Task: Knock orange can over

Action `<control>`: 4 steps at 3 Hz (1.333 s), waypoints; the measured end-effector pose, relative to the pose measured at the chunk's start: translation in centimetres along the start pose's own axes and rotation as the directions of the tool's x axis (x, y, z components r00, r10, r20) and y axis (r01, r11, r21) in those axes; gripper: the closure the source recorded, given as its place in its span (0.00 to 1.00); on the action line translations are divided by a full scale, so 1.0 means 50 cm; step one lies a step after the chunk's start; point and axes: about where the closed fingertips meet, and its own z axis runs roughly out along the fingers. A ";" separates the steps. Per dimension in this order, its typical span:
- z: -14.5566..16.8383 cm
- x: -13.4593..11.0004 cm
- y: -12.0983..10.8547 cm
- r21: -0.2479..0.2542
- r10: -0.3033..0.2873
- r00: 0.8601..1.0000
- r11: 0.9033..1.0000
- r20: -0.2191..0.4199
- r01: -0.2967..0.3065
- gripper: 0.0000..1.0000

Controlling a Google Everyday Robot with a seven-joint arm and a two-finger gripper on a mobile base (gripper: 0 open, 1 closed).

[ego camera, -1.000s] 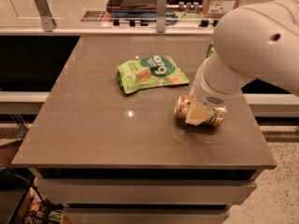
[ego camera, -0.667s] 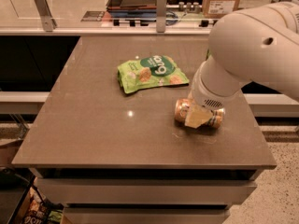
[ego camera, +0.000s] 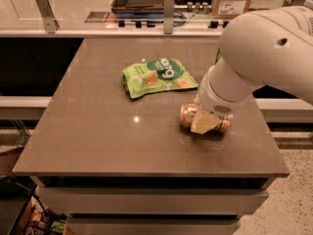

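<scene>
The orange can lies on its side on the brown table, right of the middle, with one end facing left. My gripper is right at the can and covers its middle part. A pale piece of the gripper sits in front of the can's body. The big white arm reaches down to it from the upper right and hides whatever is behind it.
A green snack bag lies flat on the table behind and left of the can. A thin green sliver shows behind the arm. The table's right edge is close to the can. A counter with boxes runs along the back.
The arm has shifted a little. The can lies on its side in about the same spot, and the bag has not moved.
</scene>
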 end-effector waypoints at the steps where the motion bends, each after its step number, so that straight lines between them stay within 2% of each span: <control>1: 0.000 -0.001 0.001 0.000 -0.002 1.000 1.000 0.000 0.002 0.36; 2: 0.001 -0.002 0.001 -0.001 -0.003 1.000 1.000 0.000 0.003 0.12; 3: 0.001 -0.003 0.002 -0.001 -0.004 1.000 1.000 0.000 0.004 0.00; 4: 0.001 -0.003 0.002 -0.001 -0.004 1.000 1.000 0.000 0.004 0.00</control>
